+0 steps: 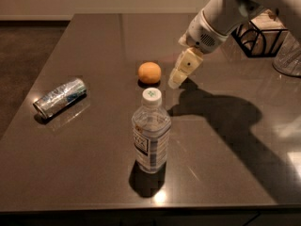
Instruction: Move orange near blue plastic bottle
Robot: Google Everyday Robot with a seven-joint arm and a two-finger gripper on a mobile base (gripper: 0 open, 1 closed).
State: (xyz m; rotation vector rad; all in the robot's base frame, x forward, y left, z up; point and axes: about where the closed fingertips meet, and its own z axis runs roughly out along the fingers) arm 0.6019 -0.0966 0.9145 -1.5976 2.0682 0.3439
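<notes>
The orange (149, 72) is a small round fruit on the dark table (94, 36), a little behind the blue plastic bottle (151, 133). The bottle stands upright near the front edge, clear and ribbed, with a white cap and a label. My gripper (181, 72) hangs from the white arm that comes in from the upper right. Its cream-coloured tip is just right of the orange, well above the table and apart from the fruit. It holds nothing.
A crushed silver can (59, 97) lies on its side at the left of the table. A black wire rack (258, 36) and a clear glass object (288, 58) stand at the far right. The arm's shadow falls across the right half.
</notes>
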